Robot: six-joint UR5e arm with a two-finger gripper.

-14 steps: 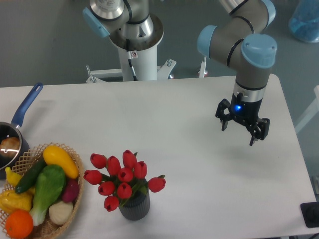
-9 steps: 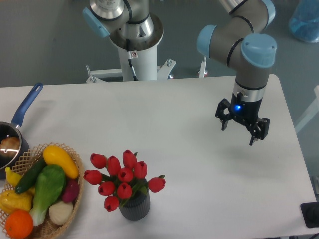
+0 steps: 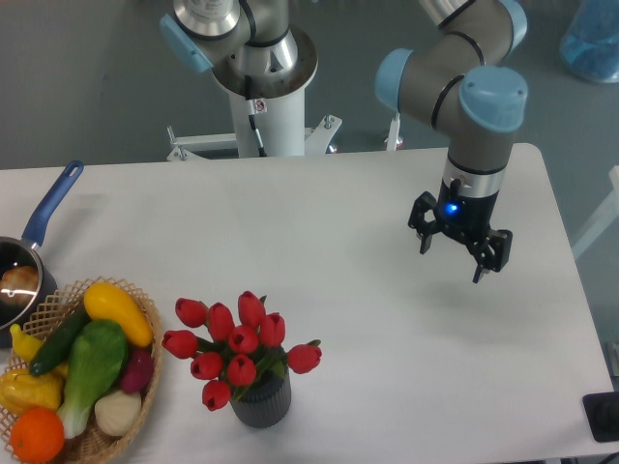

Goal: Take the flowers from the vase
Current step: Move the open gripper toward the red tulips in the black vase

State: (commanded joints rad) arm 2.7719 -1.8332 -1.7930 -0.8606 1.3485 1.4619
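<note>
A: How do we read the gripper?
B: Its two fingers stand spread apart with nothing between them, so we call it open and holding nothing. It touches nothing; it hangs above the table on the right side.

A: And the arm?
B: We see the grey links with blue caps come in from the top right, bend at the elbow joint, and the last link drops almost straight down to the wrist. A blue light glows on the wrist just above the fingers, which point down at the tabletop.

A: Where are the flowers?
B: Near the front edge, left of centre, well apart from the gripper. The red buds fan out over the vase, and the stems sit down in its mouth. The vase stands upright.

A: What else do we have there?
B: A basket of fruit and vegetables just left of the flowers, and a saucepan with a blue handle at the left edge, behind the basket.

A: Any change from a moment ago?
B: We see the gripper and wrist shifted a little to the left. Fingers spread as before. Flowers, vase, basket and saucepan lie where they were
</note>
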